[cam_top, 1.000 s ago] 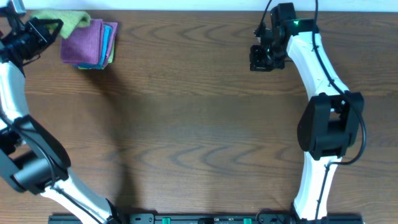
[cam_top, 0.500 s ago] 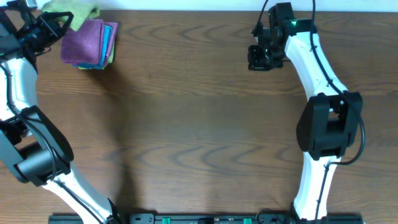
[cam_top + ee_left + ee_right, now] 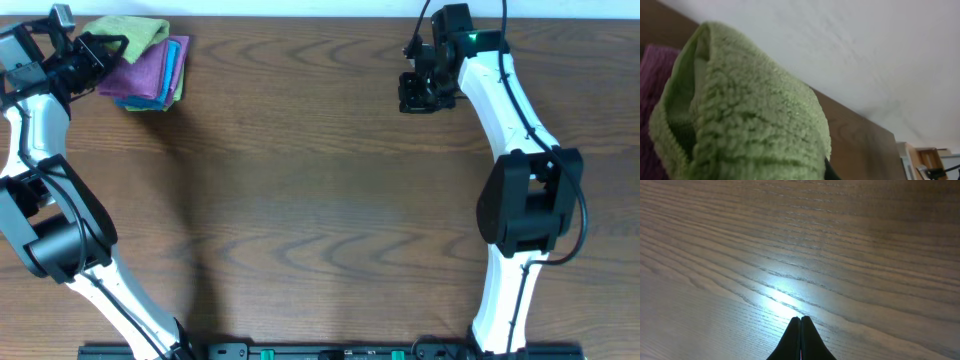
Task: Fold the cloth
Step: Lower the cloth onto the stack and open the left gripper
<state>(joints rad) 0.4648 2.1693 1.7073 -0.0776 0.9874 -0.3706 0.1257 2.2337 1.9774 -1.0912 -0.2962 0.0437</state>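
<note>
The left arm (image 3: 30, 120) holds the whole matter. Its jaws are clamped on the cloth (image 3: 135, 32), which bulges out directly ahead of them as a crumpled lime-green wad. In the left wrist view the wad fills nearly everything in front of the jaws, so how much fabric they grip cannot be told. No tag or free corner shows.

From the jaws the bunch runs straight outward along the far edge of the surface (image 3: 320, 200), pointing toward the right arm's side. That is its long axis for now. Just below and beyond the jaws lies the purple cloth (image 3: 140, 70) on a small stack, with the turquoise cloth (image 3: 178, 60) showing at the stack's outer side. The green bunch overlaps the stack's far edge. Whether it touches the purple cloth or hangs just above it cannot be told.

The right arm (image 3: 500, 90) is well apart, across the surface. Its jaws are pressed together on nothing, with only wood grain beneath them.

The left jaws are therefore the only ones near the cloth. Open wood for spreading it lies on their near side and toward the right arm, but the carry probably ends on the stack.
</note>
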